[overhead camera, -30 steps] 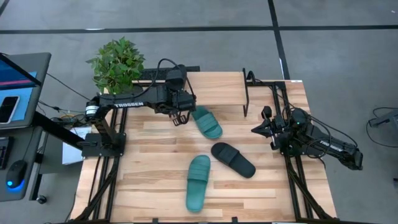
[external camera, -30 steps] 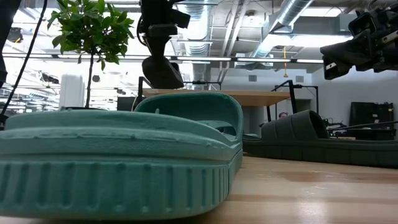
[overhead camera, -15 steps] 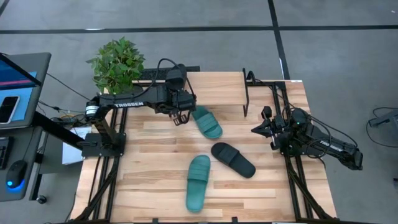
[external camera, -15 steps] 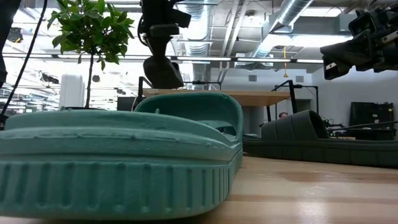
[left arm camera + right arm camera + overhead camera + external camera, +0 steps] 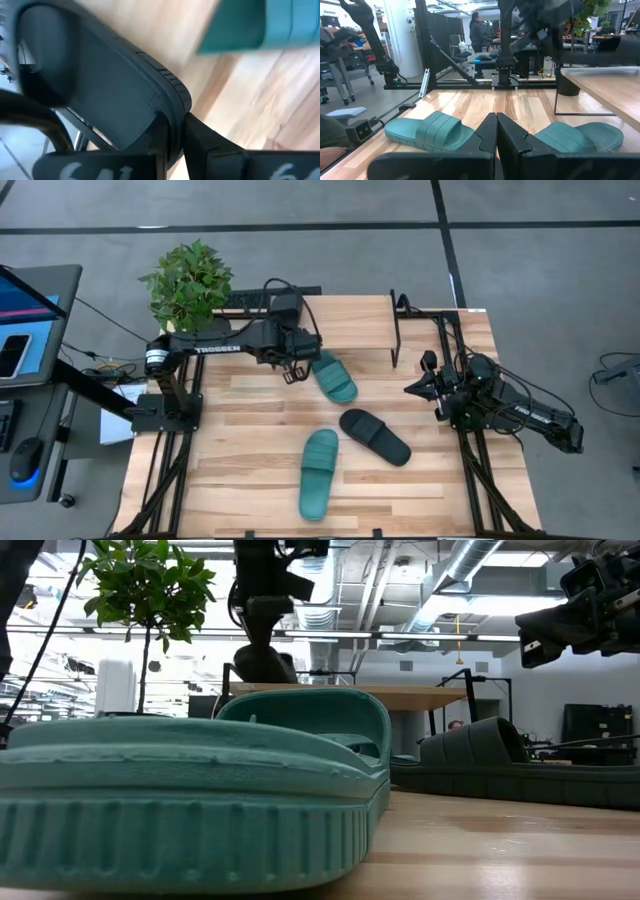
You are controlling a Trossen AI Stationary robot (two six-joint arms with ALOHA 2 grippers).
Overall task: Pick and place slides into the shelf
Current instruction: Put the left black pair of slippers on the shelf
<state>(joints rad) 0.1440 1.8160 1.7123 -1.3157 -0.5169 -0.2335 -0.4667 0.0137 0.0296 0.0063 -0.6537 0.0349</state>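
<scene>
My left gripper [image 5: 292,368] hovers over the table's far left part, beside the shelf, shut on a black slide [image 5: 110,95]. The low view shows that slide [image 5: 262,662] hanging under the gripper. A teal slide [image 5: 333,376] lies just to its right. A second black slide [image 5: 375,436] and a second teal slide [image 5: 319,473] lie sole-down mid-table. The shelf [image 5: 355,322] stands at the far edge, with a light plank top on black legs. At the right edge my right gripper [image 5: 412,388] waits, shut and holding nothing. My left gripper pinches the black slide between its two fingers at the ribbed rim of the sole [image 5: 172,100]. The fingers [image 5: 200,142] slant down from the table's left. The slide hangs below them, clear of the table.
A potted plant [image 5: 188,280] stands at the far left corner, behind the left arm. A black metal frame [image 5: 397,330] rises at the far right of the table. Bare wood lies along the near edge and the left side.
My left gripper has sunk a little and edged toward the teal slide on its right, staying shut. The black slide has come down with it and still hangs clear of the table.
</scene>
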